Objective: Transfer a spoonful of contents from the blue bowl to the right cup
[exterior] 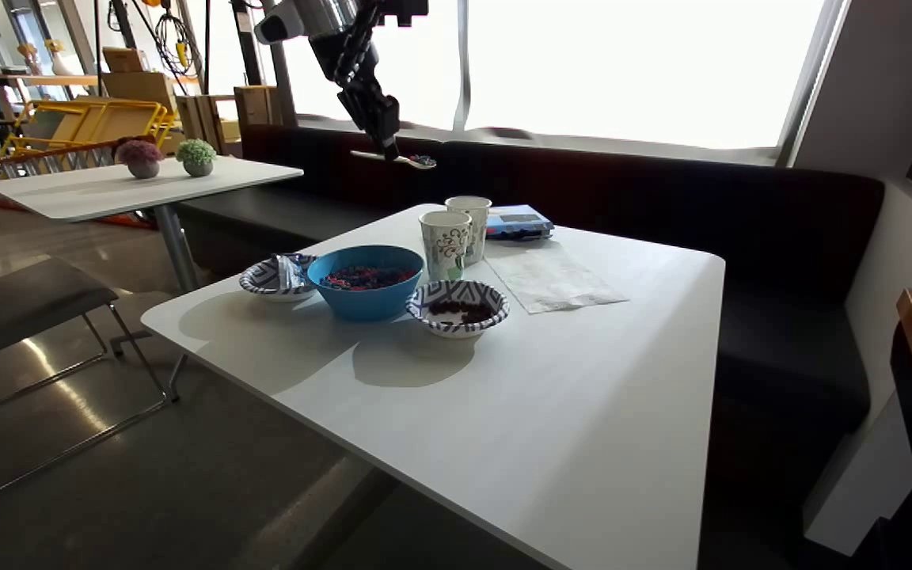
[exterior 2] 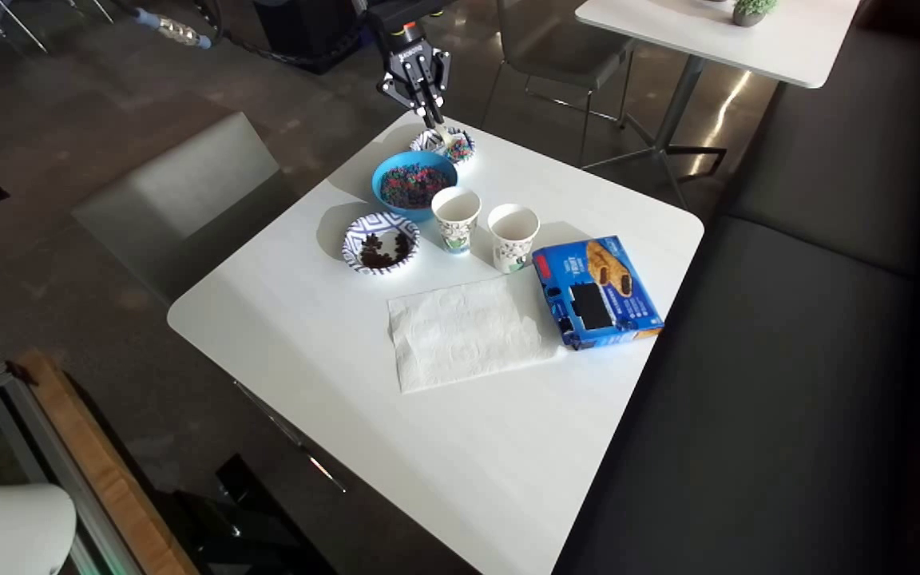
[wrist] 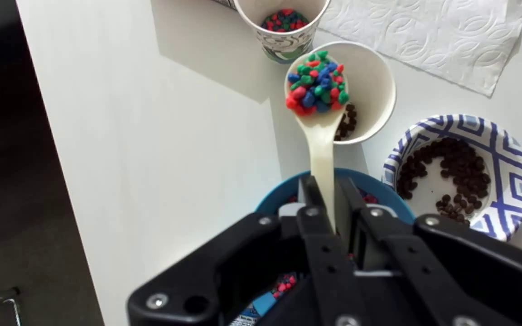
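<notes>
My gripper is shut on the handle of a cream spoon. The spoon is level and heaped with red, green and blue bits. In an exterior view my gripper is high above the table. The blue bowl stands below it, holding more coloured bits; my gripper partly covers it in the wrist view. Two patterned paper cups stand beside the bowl. The nearer cup has dark brown beads inside, and the spoon's head overlaps it in view. The farther cup has coloured bits inside.
A patterned bowl with dark beads stands beside the blue bowl. Another patterned bowl with a silvery packet is on the blue bowl's other side. A paper towel and a blue box lie beyond the cups.
</notes>
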Motion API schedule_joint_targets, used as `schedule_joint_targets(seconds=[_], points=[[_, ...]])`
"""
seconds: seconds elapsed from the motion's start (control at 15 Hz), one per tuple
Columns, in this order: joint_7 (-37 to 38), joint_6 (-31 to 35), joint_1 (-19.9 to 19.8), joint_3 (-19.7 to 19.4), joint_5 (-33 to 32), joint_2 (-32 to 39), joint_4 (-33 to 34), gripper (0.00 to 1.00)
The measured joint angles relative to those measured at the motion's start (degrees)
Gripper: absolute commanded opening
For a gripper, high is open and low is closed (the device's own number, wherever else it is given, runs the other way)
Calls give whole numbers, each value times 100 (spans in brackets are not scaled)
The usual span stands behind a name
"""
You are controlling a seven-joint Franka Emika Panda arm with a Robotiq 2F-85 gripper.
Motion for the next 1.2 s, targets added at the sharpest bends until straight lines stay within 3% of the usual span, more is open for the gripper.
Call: schedule_joint_targets(seconds=[0.6, 0.67, 1.13, 1.2], points=[[-58, -437, -376, 3, 144, -44, 54, 3], [-86, -469, -419, 2, 164, -44, 66, 13], [-197, -472, -546, 47, 341, -27, 167, 13], [-197, -472, -546, 52, 342, -25, 167, 3]])
